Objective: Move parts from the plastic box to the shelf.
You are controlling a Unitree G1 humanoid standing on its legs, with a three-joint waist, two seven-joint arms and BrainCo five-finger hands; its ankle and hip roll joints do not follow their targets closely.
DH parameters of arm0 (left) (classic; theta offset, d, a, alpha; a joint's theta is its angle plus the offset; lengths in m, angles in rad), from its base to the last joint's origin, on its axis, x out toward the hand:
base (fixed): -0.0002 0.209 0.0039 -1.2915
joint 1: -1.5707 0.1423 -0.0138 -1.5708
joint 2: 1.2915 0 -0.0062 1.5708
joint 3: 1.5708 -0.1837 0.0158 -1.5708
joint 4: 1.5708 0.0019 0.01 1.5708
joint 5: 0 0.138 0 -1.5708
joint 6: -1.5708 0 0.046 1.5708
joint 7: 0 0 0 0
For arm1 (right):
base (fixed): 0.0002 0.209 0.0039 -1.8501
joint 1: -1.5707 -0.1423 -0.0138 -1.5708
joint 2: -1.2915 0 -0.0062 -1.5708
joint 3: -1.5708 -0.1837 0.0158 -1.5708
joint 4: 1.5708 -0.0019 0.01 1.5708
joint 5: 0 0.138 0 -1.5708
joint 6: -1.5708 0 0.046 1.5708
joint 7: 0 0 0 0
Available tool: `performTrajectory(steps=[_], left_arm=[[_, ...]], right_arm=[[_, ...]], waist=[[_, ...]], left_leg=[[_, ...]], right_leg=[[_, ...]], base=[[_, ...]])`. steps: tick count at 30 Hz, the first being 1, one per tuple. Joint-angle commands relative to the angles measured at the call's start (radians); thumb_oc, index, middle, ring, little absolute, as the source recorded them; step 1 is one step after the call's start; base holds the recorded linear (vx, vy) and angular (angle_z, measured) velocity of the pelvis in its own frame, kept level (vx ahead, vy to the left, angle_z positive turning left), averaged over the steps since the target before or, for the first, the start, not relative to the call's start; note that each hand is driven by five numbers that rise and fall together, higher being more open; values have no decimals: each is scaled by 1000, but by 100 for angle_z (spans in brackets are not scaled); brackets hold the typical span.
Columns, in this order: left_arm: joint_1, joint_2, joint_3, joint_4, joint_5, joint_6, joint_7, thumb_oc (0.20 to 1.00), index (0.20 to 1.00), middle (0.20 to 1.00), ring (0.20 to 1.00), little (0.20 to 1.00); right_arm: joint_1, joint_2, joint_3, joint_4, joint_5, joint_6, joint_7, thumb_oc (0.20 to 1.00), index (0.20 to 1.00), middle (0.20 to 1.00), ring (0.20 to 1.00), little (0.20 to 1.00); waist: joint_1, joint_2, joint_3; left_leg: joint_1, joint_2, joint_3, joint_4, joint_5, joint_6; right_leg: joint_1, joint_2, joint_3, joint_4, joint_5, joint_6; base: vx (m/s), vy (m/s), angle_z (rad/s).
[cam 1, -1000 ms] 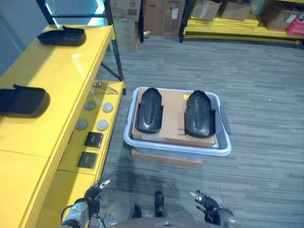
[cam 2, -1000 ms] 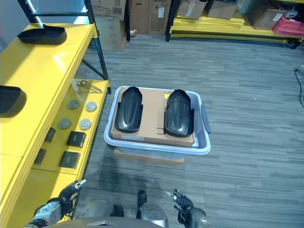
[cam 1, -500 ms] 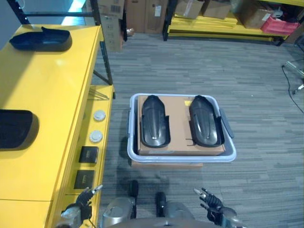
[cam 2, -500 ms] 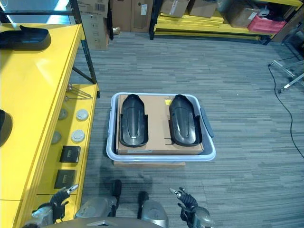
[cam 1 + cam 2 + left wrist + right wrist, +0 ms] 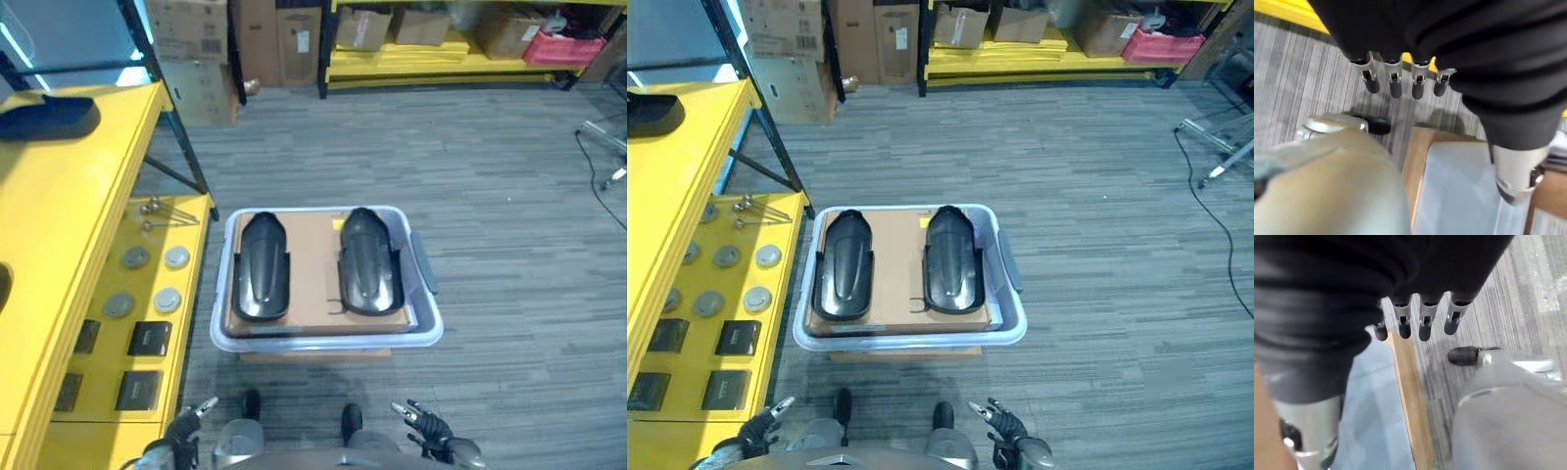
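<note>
Both my left hand [image 5: 181, 441] and right hand [image 5: 431, 438] are hanging open and empty, as before, the box [image 5: 323, 340] holding two parts [image 5: 263, 278].

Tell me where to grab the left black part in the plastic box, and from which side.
Take the left black part across its narrow width at mid-length, coming from above: it lies flat and lengthwise on the cardboard, long sides exposed, probably clear of the plastic box rim.

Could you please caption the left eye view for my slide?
Two black parts lie on cardboard in the plastic box, both hands open below.
</note>
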State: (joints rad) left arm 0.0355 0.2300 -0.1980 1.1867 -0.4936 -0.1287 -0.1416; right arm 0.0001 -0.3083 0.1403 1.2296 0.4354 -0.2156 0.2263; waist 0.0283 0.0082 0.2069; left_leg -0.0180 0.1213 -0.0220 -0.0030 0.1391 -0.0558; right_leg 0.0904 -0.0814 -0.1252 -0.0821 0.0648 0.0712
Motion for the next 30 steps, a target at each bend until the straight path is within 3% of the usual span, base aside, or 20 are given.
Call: performTrajectory(steps=[1, 2, 4, 10, 16, 21, 25, 30], left_arm=[[-71, 35, -16, -25, 46, -18, -9, 1000, 1000, 1000, 1000, 1000], [-75, 29, -24, -32, 51, -13, -4, 1000, 1000, 1000, 1000, 1000], [-75, 13, -41, -48, 96, 8, -8, 1000, 1000, 1000, 1000, 1000], [-56, 57, -73, -44, 174, 21, 0, 1000, 1000, 1000, 1000, 1000], [-49, 107, -45, -73, 123, 43, -8, 1000, 1000, 1000, 1000, 1000], [-67, 119, -56, -70, 111, 34, -24, 1000, 1000, 1000, 1000, 1000], [-143, 115, -113, -70, 90, 31, -52, 1000, 1000, 1000, 1000, 1000], [-195, 110, -175, -80, 101, 7, -62, 1000, 1000, 1000, 1000, 1000]], right_arm=[[-28, -55, -22, -53, 37, -53, -54, 1000, 1000, 1000, 1000, 1000], [-25, -60, -27, -64, 34, -62, -62, 1000, 1000, 1000, 1000, 1000], [-30, -65, -28, -120, 33, -98, -126, 1000, 1000, 1000, 1000, 1000], [-11, -94, -50, -278, 96, -122, -155, 1000, 1000, 1000, 1000, 1000], [-20, -180, -85, -432, 50, -108, -213, 1000, 1000, 1000, 1000, 1000], [-155, -295, -82, -495, 41, -61, -287, 1000, 1000, 1000, 1000, 1000], [-384, -356, -29, -500, 44, 23, -383, 1000, 1000, 1000, 1000, 1000], [-573, -411, 13, -454, 75, 86, -402, 1000, 1000, 1000, 1000, 1000]], waist=[[-22, -22, 69], [-27, -22, 71], [-28, -23, 71], [-40, -35, 65], [-49, -46, 62], [-30, -44, 86], [-3, -36, 146], [24, -33, 194]], left_leg=[[5, 13, 127, 95, -163, 24], [0, 2, 145, 107, -170, 24], [0, -62, 158, 109, -198, 42], [47, -87, 152, 25, -179, 62], [63, -108, 151, 2, -188, 70], [38, -111, 147, 5, -185, 68], [-25, -113, 126, 19, -174, 67], [-74, -111, 96, 14, -155, 61]], right_leg=[[-25, -52, -33, 52, -65, 18], [-21, -49, -48, 44, -63, 16], [-25, -36, -62, 39, -58, 16], [-40, -15, -48, 59, -53, 24], [-48, 3, -36, 32, -38, 27], [-64, 9, -24, 18, -29, 22], [-110, 3, -18, 24, -23, 17], [-147, -3, -27, 32, -22, 16]], base=[[-13, -134, 35], [-21, -119, 55], [-4, -36, 74], [76, 32, 18], [39, 34, 3], [22, 34, -4], [-78, 28, 1], [-51, -6, 13]])
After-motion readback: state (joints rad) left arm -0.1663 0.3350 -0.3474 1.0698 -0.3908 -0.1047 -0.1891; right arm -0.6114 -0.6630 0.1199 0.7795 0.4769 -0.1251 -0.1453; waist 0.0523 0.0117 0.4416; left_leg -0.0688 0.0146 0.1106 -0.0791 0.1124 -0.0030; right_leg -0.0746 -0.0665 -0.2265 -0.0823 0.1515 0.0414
